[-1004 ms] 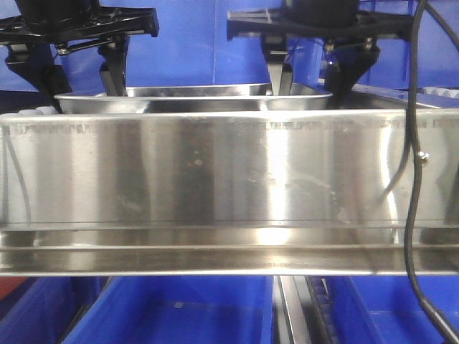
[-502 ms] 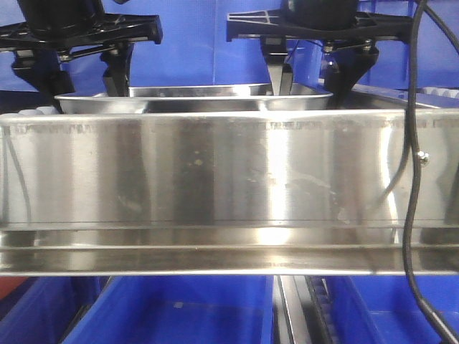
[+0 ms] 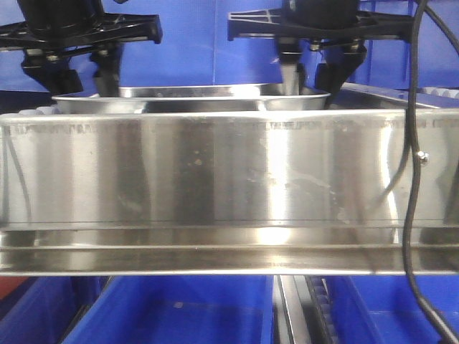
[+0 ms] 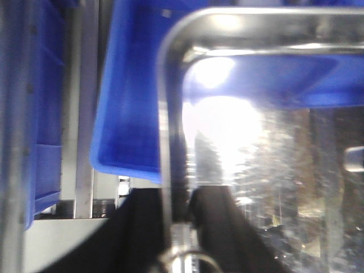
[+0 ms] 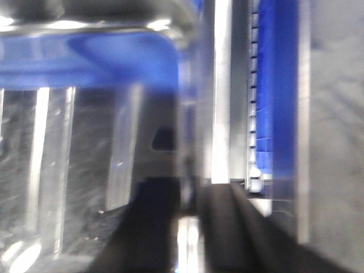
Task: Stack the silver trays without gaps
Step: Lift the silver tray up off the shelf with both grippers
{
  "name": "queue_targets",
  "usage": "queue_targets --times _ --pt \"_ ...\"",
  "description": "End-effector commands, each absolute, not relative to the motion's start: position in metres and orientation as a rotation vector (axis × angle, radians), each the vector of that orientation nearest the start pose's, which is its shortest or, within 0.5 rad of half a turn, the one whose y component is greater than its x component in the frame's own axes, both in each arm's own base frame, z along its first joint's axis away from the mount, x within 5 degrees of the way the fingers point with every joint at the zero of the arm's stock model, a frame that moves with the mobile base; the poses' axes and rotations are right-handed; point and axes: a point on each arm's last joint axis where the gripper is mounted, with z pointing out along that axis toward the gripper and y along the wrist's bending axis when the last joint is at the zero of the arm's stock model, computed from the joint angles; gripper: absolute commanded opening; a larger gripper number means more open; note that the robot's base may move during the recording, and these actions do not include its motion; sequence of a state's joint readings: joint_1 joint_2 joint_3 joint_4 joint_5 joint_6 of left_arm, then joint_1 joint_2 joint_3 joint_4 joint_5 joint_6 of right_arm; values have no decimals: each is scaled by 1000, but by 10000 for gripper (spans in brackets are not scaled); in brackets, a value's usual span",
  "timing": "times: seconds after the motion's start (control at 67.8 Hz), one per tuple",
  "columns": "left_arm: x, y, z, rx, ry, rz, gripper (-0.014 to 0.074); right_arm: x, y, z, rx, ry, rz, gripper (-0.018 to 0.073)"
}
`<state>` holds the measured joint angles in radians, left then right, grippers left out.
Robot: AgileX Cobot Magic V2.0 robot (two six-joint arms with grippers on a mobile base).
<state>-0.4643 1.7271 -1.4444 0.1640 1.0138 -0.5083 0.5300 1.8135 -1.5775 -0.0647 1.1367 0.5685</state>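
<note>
A silver tray point(image 3: 193, 103) rests behind the steel shelf panel, with only its rims showing above it. My left gripper point(image 3: 74, 86) straddles the tray's left end and my right gripper point(image 3: 310, 86) its right end. In the left wrist view the tray's rolled rim point(image 4: 170, 114) runs down between the two dark fingers of the left gripper point(image 4: 181, 199), which is shut on it. The right wrist view shows the right gripper point(image 5: 190, 196) pinching the opposite rim beside the tray floor point(image 5: 68, 170). I cannot tell whether a second tray lies beneath.
A broad steel shelf panel point(image 3: 215, 172) with a screw point(image 3: 424, 156) fills the foreground and hides the tray's lower part. Blue bins sit below point(image 3: 179, 315) and behind the tray point(image 4: 131, 114). A black cable point(image 3: 407, 215) hangs at the right.
Both grippers' fingers have drawn closer together on the tray's end rims. The tray has shifted slightly up and to the left.
</note>
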Motion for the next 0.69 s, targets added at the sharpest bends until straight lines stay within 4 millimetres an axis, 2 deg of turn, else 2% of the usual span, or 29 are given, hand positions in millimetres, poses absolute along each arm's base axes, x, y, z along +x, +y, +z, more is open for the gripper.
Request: queue_targets --times 0.0,0.28,0.369,0.517,0.679 --pt "332 -151 284 17 2764 -46 -31 333 189 285 20 2868 128 -23" --pt "332 -151 285 17 2760 -49 -16 334 190 285 19 2847 145 -23" --pt "332 -152 290 7 2759 -60 -16 332 189 291 22 2833 156 -23" --pt "324 -154 321 -31 2680 -130 -16 324 183 314 74 2773 185 -23" --pt "298 -155 358 -56 2564 -132 -16 307 173 347 103 2682 233 -23"
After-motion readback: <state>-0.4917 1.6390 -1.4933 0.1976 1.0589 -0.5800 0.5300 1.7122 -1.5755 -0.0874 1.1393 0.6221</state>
